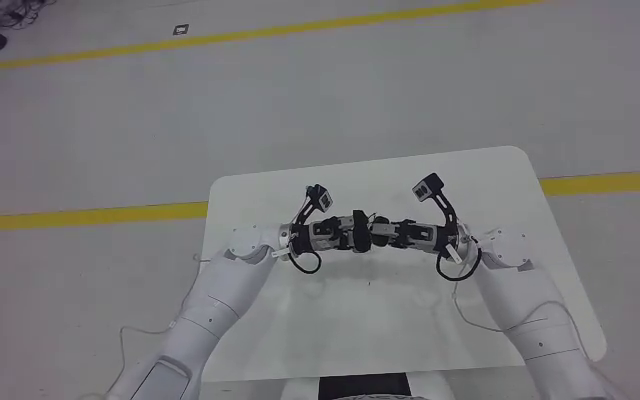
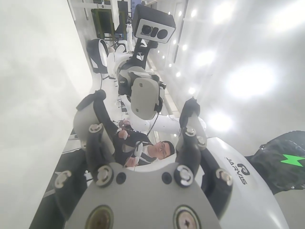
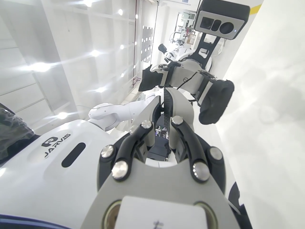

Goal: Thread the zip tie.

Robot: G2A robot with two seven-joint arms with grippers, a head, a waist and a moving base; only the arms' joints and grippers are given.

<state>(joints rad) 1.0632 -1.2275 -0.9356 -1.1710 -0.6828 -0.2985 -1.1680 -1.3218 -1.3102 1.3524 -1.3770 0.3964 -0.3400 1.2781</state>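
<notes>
Left gripper (image 1: 352, 232) and right gripper (image 1: 390, 233) tip to tip above surface (image 1: 500, 190) centre, top view; zip tie too small to tell | left wrist view: left fingers (image 2: 97, 106) spread wide apart | right wrist view: right fingers (image 3: 183, 110) clamped on ribbed black zip tie (image 3: 167, 110), strap running toward left gripper

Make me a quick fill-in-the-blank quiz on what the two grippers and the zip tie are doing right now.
1. The right gripper is shut on the zip tie, whose colour is ___.
2. The left gripper faces it with its jaws ___.
3. Both grippers meet above a table coloured ___.
Missing words: black; open; white.
</notes>
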